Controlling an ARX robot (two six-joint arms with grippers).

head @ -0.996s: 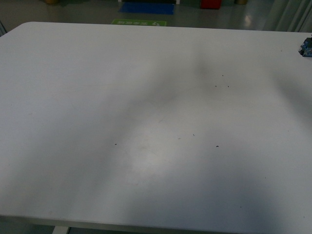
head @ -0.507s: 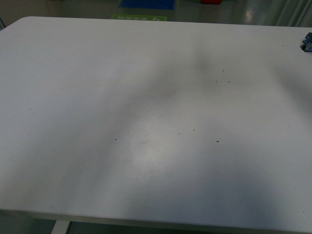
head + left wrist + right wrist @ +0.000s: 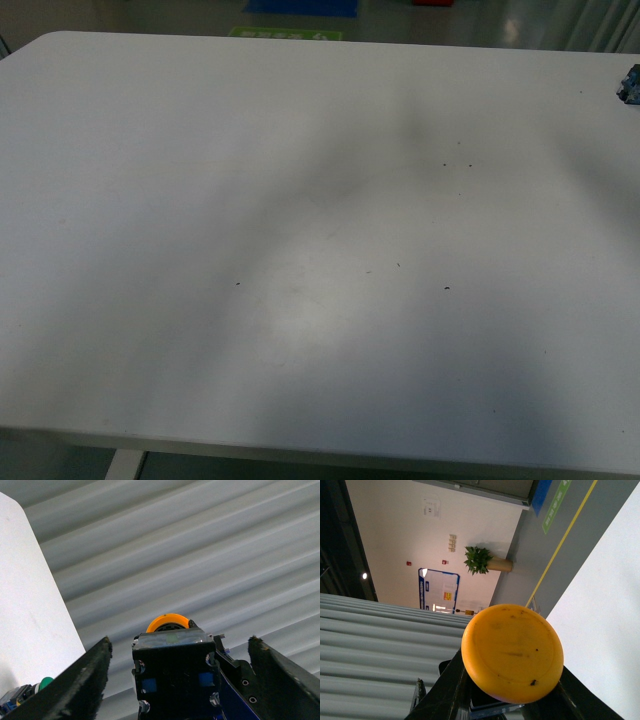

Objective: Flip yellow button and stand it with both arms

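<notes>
We find the yellow button (image 3: 512, 652) held in the air, clear of the white bench (image 3: 300, 200). Its round cap fills the right wrist view, and the dark fingers of the right hand (image 3: 510, 685) press in on either side of the button just behind that cap, gripping it. In the left wrist view we look at the button's boxy black block with blue details, its cap pointing away from us. The left hand (image 3: 180, 642) is spread wide, one finger on each side of the button with a clear gap to it. A green-capped switch (image 3: 44, 682) lies on the bench, well apart from the button.
</notes>
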